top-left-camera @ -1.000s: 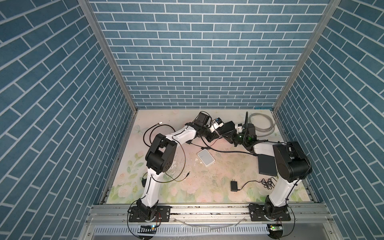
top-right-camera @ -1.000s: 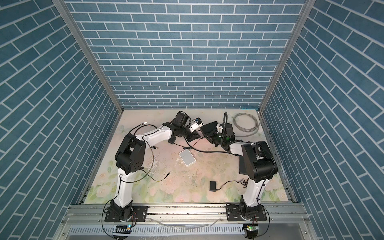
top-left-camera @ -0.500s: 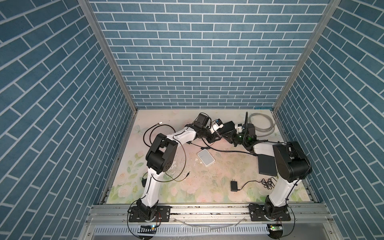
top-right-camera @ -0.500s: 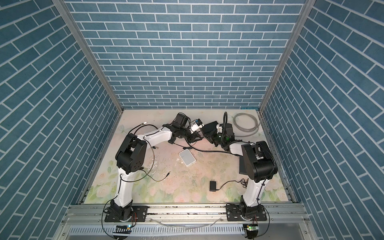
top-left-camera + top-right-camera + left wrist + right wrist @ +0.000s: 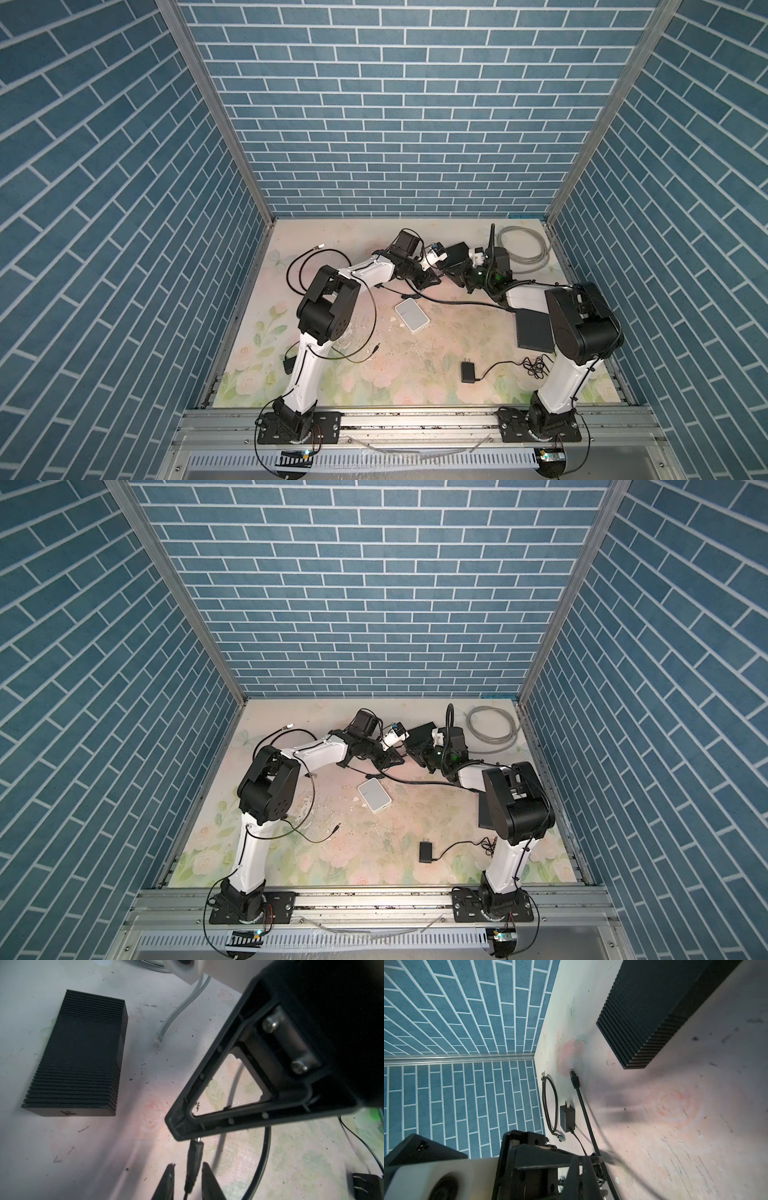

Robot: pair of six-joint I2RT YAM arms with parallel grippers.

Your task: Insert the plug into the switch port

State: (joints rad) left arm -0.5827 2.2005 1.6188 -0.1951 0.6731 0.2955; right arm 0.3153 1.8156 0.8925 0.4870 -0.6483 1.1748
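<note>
Left jaws: on the left gripper [image 5: 188, 1164] they are seen partly apart, with the plug [image 5: 195, 1154] between them; one finger is close against it and a gap is seen at the other, so a true pinch cannot be told.
Right jaws: on the right gripper [image 5: 177, 1129] they are pressed together; nothing is seen between them.
Plug place: it is found between the left fingertips, over the back middle of the table [image 5: 415, 365], its metal tip just at the right gripper's tip.
Switch: the black ribbed box [image 5: 79, 1053] is judged the likely one; no port is shown.
Handling: the plug is judged light, small and stiff; its smooth barrel can slip or turn, and its soft thin cable can pull it aside.
Hold point: the dark sleeve behind the metal tip is judged best, so that the tip is free for the port.
Cables counted: one black loop [image 5: 543, 1095], one black flat cable [image 5: 575, 1081] with a network plug, one grey cable [image 5: 179, 1012], coiled.
Adapters counted: three, one adapter [image 5: 568, 1119] beside the left arm, one adapter under the left forearm, one adapter [image 5: 468, 371] in front of the right arm.
Boxes counted: three, namely one white box [image 5: 411, 315], the black ribbed box, one flat dark slab [image 5: 534, 330].
</note>
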